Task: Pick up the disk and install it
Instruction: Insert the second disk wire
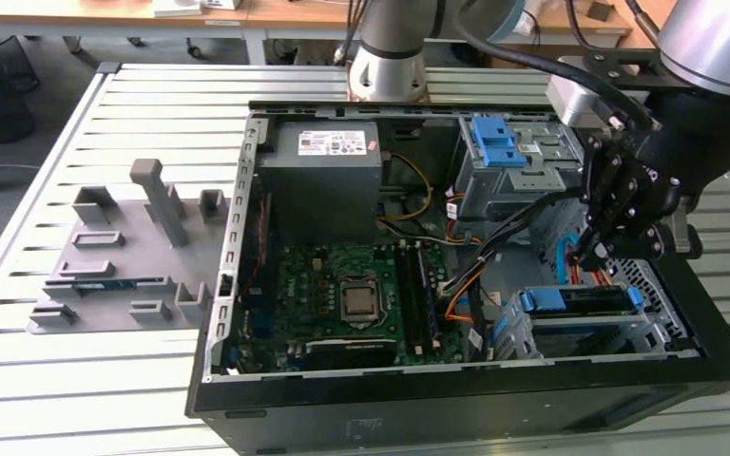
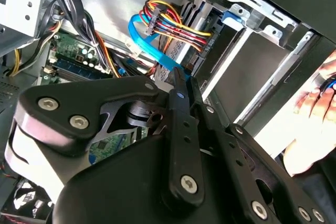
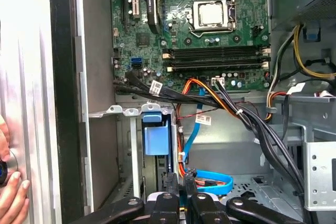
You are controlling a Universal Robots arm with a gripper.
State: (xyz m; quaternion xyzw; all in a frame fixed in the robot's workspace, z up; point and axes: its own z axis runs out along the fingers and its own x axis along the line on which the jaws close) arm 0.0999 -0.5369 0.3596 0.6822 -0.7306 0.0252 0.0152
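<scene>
1. Claw [image 1: 589, 256], in the exterior view, hangs inside the open computer case [image 1: 707, 366] on the bench [image 1: 124, 380], just above the disk [image 1: 581, 302]. The disk sits in the lower drive bay with its long axis across the view and blue rails at both ends.
2. In the second wrist view, the claw [image 2: 179, 77] has its fingers drawn together, and nothing shows between them.
3. In the first wrist view, the disk's blue carrier end [image 3: 156, 134] faces the motherboard [image 3: 210, 30]. I judge the install step is nearly finished. Any final seating calls for a straight push along the bay.
</scene>
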